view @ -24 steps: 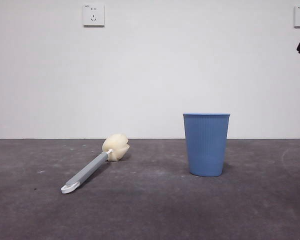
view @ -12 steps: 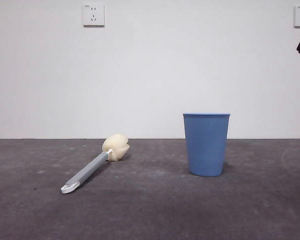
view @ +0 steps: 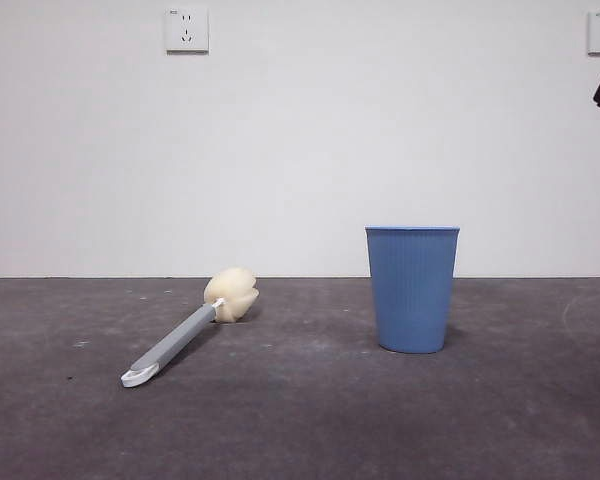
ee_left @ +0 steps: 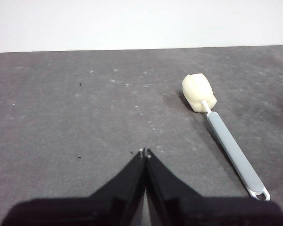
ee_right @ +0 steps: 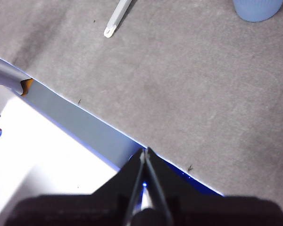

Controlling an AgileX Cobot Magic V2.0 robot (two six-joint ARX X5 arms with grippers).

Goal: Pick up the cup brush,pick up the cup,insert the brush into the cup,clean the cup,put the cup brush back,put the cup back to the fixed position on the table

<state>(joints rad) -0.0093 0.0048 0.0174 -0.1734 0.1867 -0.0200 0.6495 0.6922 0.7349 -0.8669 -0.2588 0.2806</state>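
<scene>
Nothing has moved: worktop (view: 500, 420), then cup (view: 412, 290) upright with bare surface all round, cup brush (view: 185, 335) lying well left of it. Left hand (ee_left: 144, 151) and right hand (ee_right: 144, 150) are both closed, empty, the right over the worktop's edge.

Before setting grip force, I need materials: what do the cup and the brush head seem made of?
The cup looks like matte blue plastic, with fine vertical ribs. The cup brush has a cream head that looks like soft, lumpy, dull sponge foam, though that is uncertain.
</scene>
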